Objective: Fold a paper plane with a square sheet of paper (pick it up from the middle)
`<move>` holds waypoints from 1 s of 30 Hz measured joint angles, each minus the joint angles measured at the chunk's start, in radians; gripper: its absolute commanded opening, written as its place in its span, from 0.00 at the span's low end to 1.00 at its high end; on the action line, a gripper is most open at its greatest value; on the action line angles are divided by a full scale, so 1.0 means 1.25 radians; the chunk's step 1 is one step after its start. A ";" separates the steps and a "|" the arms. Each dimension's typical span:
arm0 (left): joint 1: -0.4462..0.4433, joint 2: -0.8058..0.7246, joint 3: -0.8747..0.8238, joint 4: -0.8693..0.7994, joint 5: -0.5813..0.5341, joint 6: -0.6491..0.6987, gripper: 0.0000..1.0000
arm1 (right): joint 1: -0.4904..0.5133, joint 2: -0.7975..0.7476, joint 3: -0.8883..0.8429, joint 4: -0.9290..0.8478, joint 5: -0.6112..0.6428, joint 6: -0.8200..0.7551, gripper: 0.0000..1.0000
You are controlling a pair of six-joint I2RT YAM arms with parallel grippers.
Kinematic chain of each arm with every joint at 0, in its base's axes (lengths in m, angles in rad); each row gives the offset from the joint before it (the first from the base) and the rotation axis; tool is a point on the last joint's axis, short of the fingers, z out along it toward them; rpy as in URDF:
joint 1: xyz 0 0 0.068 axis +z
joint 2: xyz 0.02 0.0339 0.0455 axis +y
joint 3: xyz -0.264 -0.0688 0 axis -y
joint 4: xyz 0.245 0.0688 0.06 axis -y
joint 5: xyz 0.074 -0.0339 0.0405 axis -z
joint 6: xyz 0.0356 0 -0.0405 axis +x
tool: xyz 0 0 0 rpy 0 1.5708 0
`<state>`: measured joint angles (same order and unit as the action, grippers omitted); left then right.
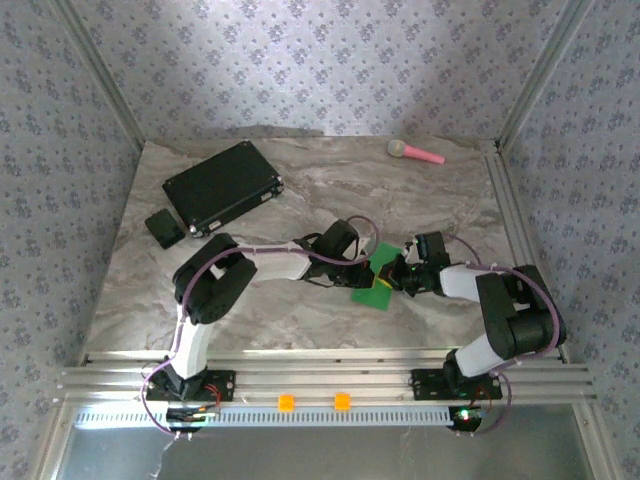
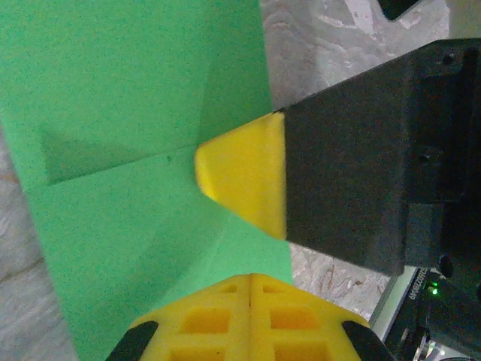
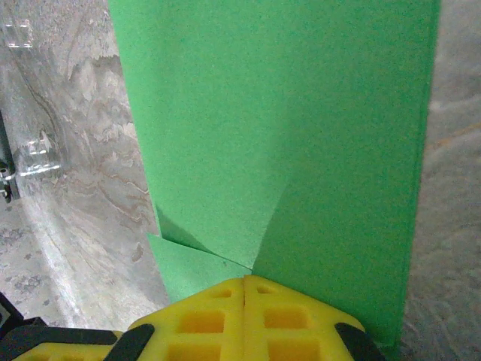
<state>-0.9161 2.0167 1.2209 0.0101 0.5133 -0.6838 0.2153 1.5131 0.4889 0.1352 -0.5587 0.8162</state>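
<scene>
top: high, looking down | wrists: close, sharing green sheet

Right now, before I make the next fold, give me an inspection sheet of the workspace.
Surface: marble-patterned table, no damage seen.
Job's things: green paper mid-table, partly folded with creases showing; not a finished plane.
Clutter: black case and small black item at the far left; pink toy at the far right; two orange pieces on the near rail.
Grippers: left gripper shut, right gripper shut; both tips on the paper, facing each other.
Cables: purple cables run along both arms, off the paper.
Surroundings: patterned walls, metal frame posts.
</scene>
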 measured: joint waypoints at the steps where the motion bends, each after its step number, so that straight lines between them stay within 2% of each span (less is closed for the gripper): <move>1: 0.001 0.005 0.002 -0.012 0.006 0.013 0.00 | -0.001 0.001 0.000 0.000 -0.002 -0.001 0.00; 6: 0.006 0.019 0.002 -0.099 0.030 0.084 0.00 | -0.008 0.006 0.000 0.002 -0.013 -0.008 0.00; 10: 0.016 0.019 0.000 -0.109 0.038 0.113 0.00 | -0.011 0.009 0.000 0.002 -0.021 -0.017 0.00; 22: 0.033 0.000 -0.029 -0.113 0.068 0.119 0.03 | -0.014 0.047 0.025 0.010 -0.060 -0.050 0.00; 30: 0.045 -0.098 -0.105 -0.089 0.045 0.077 0.03 | 0.010 0.095 0.099 -0.046 -0.065 -0.167 0.00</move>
<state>-0.8597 1.8942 1.0897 -0.1013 0.5694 -0.5873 0.2276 1.6314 0.6121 0.0772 -0.6395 0.6071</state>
